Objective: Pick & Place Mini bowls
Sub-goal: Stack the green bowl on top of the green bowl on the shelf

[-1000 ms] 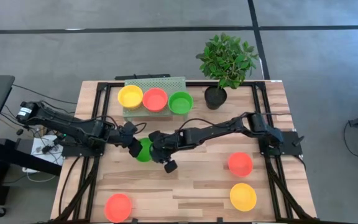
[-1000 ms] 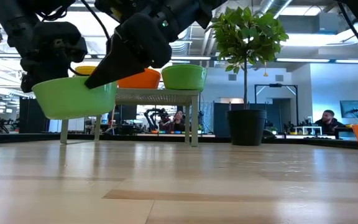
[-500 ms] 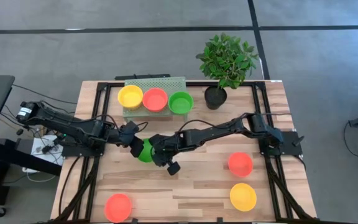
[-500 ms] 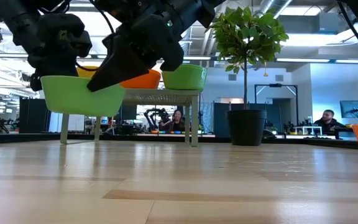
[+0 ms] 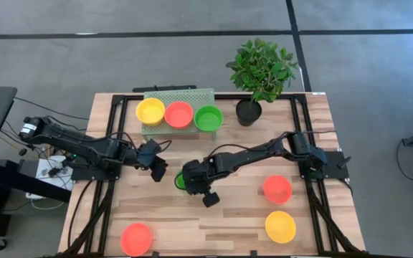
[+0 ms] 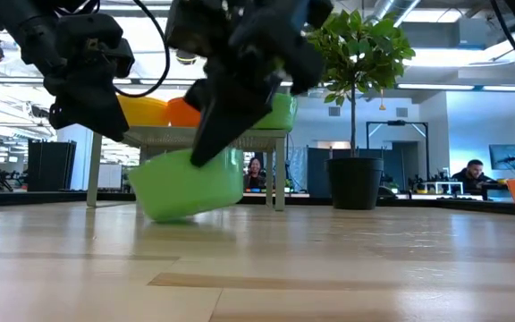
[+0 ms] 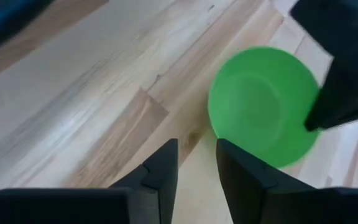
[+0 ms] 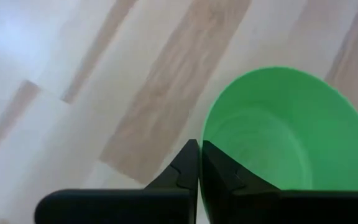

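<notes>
Half the green bowl (image 5: 181, 180) (tilted) hides beneath right jaws.

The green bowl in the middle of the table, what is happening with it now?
The right gripper is shut on the rim of the green mini bowl, holding it tilted just above the wooden table. The left gripper hangs open beside it, holding nothing. Three mini bowls sit on the pale green rack; three others lie on the table.

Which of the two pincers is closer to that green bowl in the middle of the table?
The right pincer: it is clamped shut on the green bowl at its rim. The left pincer hangs open just beside it, apart.
</notes>
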Action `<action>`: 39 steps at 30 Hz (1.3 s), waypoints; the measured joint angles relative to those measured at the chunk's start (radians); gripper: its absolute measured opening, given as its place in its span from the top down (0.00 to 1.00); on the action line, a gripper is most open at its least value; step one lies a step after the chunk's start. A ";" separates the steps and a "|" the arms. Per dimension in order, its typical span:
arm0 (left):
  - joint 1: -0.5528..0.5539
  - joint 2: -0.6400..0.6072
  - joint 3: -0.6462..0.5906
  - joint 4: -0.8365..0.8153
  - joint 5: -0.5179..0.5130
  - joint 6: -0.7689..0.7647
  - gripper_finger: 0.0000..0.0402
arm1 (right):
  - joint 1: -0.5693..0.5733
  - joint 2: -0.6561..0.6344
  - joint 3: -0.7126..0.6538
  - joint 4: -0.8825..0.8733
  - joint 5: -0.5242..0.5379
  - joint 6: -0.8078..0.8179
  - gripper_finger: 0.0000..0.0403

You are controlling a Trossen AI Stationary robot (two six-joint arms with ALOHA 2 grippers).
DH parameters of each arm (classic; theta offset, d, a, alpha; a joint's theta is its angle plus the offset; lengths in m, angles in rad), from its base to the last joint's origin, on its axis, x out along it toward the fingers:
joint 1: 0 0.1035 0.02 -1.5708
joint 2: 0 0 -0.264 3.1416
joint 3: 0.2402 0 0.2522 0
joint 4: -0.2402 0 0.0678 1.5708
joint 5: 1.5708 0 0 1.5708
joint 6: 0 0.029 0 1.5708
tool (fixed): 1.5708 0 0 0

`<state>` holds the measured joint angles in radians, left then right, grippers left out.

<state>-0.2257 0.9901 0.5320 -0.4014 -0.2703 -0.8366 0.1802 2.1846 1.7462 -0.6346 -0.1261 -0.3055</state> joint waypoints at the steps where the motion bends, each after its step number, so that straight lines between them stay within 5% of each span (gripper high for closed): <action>1: -0.003 0.000 0.000 0.000 -0.001 0.001 0.73 | 0.005 -0.011 0.000 -0.002 0.001 0.017 0.99; 8: -0.025 0.000 -0.005 0.003 -0.004 0.002 0.73 | 0.010 -0.177 0.000 -0.098 0.230 0.223 1.00; 16: -0.044 0.000 -0.006 0.008 -0.006 0.002 0.74 | -0.022 -0.419 0.002 -0.180 0.494 0.245 1.00; 24: -0.043 0.000 -0.006 0.012 -0.007 0.002 0.74 | -0.141 -0.479 0.001 -0.196 0.514 0.221 1.00; 39: -0.043 0.000 -0.006 0.020 -0.007 0.002 0.74 | -0.249 -0.349 0.000 -0.192 0.464 0.192 1.00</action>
<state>-0.2687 0.9897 0.5259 -0.3809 -0.2771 -0.8349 -0.0689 1.8358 1.7466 -0.8270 0.3378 -0.1135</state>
